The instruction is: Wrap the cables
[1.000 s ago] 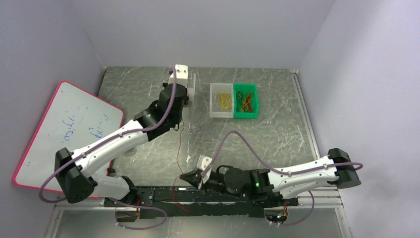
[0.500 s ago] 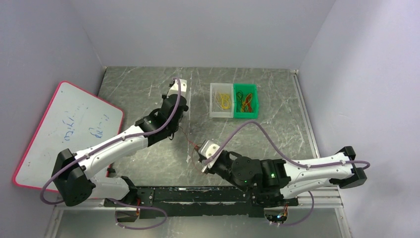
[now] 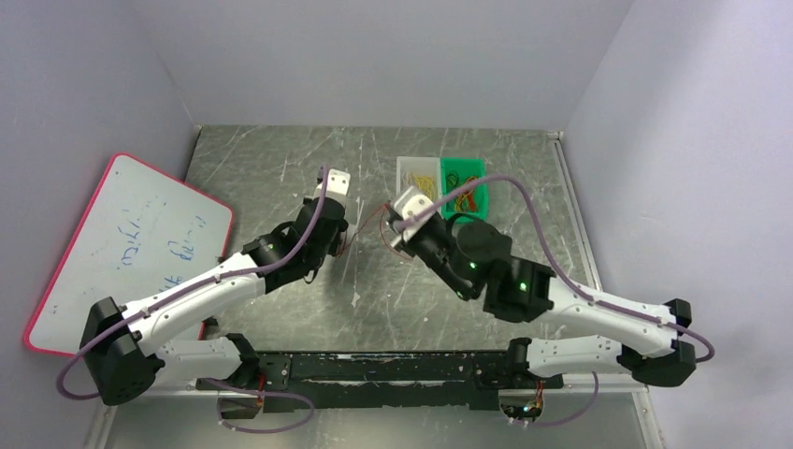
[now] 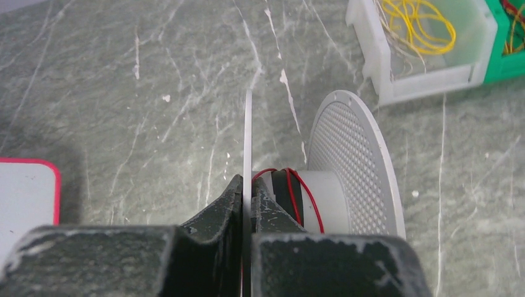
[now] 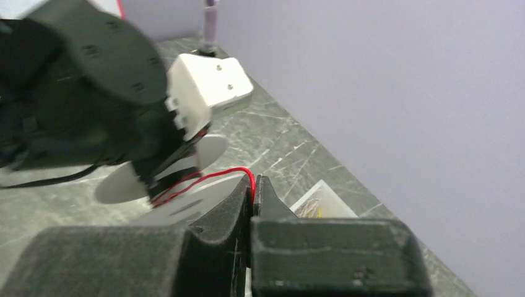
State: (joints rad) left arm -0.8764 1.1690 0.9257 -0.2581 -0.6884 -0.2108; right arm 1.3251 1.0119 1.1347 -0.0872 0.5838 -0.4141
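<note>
Grey marbled tabletop [image 3: 281, 159] fills the floor of a booth with pale lavender walls, and a red-edged whiteboard [image 3: 122, 243] leans at its left side. Toward the back stand a white plastic bin [image 4: 377, 68] of coiled thin yellow cables [image 4: 421, 28] and, touching it on the right, a green plastic bin [image 3: 464, 161] with more thin strands [image 4: 514, 37], red and orange.

Near the middle of the table the left gripper [image 4: 247, 185] is clamped tight on the thin plain flange of a big white plastic spool [image 4: 350, 161], fingers pressed flat on both faces of that disc. The spool's other flange is perforated like a sieve and stands upright just beyond. A thin red cable [image 4: 308, 198] loops round the white core between the two flanges.

From there the red cable runs through the air to the right gripper [image 5: 252, 185], whose black fingers are pinched together on it at the very tips. That gripper hangs just beside the spool, high over the table.
</note>
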